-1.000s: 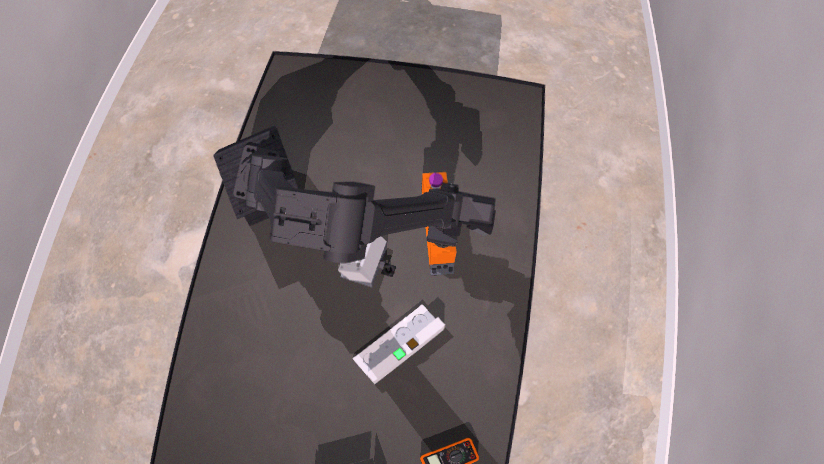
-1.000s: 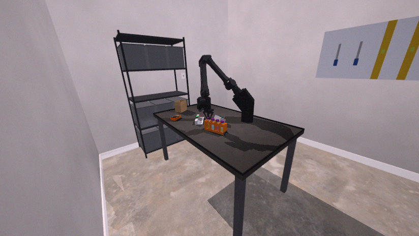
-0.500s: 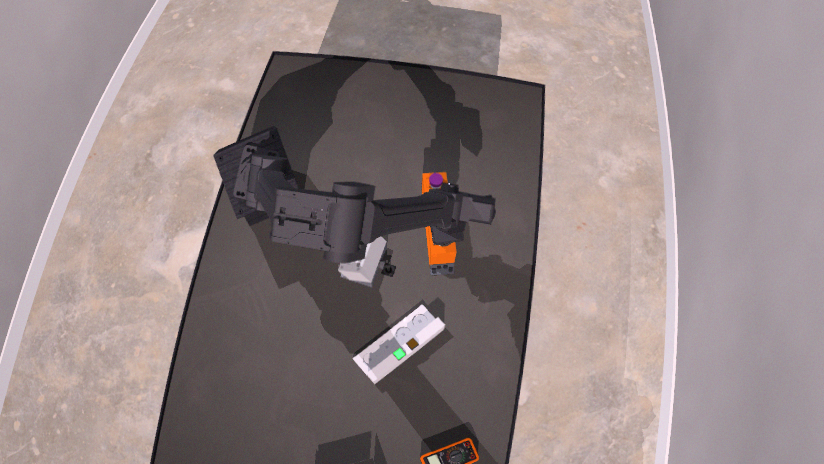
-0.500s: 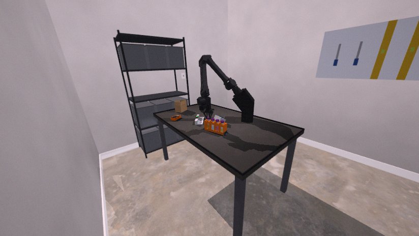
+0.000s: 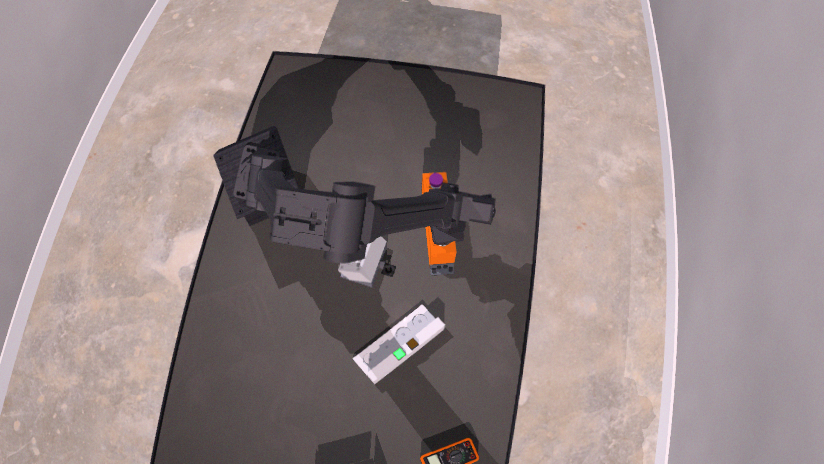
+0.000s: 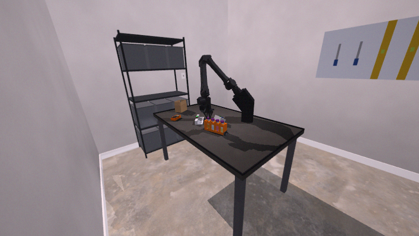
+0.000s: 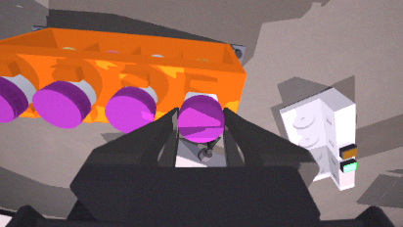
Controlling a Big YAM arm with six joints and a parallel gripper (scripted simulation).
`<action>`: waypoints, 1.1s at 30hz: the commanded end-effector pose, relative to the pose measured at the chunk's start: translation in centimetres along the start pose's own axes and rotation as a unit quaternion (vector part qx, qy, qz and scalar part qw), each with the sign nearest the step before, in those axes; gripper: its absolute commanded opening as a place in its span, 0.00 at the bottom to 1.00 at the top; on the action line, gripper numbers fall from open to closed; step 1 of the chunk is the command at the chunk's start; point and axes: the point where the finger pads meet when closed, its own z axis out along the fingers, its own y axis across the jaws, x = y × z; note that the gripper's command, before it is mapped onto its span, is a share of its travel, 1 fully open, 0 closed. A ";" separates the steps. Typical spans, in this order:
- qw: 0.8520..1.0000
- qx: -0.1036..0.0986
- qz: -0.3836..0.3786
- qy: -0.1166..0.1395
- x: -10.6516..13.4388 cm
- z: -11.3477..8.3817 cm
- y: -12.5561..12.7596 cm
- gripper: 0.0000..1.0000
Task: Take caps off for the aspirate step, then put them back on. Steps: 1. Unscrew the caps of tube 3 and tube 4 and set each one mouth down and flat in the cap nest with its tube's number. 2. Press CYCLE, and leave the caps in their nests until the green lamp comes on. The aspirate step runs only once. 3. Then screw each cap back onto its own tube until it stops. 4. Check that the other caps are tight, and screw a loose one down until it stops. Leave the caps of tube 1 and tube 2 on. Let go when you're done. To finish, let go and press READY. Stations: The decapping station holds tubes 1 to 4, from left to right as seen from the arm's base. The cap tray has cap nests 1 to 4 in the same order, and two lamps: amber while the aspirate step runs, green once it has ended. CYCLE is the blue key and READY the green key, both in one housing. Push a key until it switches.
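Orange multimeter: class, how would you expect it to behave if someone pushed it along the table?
The orange multimeter would probably slide rather than tip, since it lies flat and low. It is unlikely to roll, its outline being boxy. Its casing looks stiff, so it should hardly bend.

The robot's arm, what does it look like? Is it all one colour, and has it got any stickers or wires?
The arm is nearly all black and dark grey, with chunky blocks, a fat round joint and long bars. Its gripper is black too, with jaws that narrow to slim tips. I can't see any stickers or loose wires.
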 end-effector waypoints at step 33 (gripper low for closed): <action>0.926 -0.001 0.378 -0.007 -0.6 -0.2 -0.3 0.49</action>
